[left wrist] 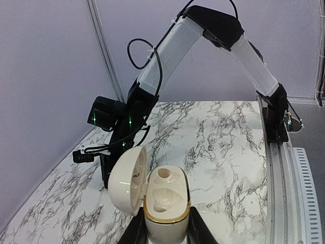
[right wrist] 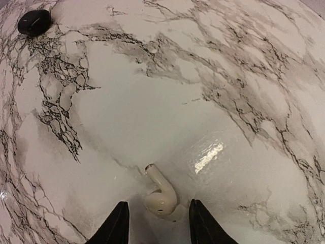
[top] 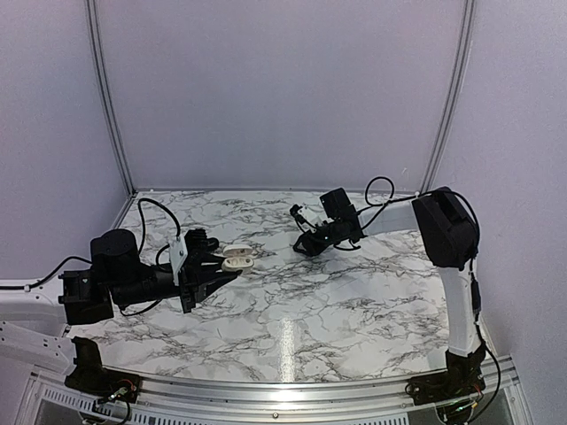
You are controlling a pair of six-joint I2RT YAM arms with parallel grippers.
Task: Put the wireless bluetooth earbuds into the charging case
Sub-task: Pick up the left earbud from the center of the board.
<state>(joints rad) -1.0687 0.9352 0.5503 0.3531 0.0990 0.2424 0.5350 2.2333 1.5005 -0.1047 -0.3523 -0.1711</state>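
The charging case is white and glossy with a gold rim. Its lid is swung open to the left, and both wells show empty. My left gripper is shut on the case's lower body; in the top view the gripper and the case sit left of centre. One earbud is cream-white, not black, with a short stem, and lies on the marble. My right gripper is open with a finger on either side of it, not touching. In the top view the right gripper is low over the table.
A small black rounded object lies on the marble far from the right gripper; I cannot tell what it is. The right arm reaches in from the right, short of the case. White walls enclose the marble table; a metal rail runs along its near edge.
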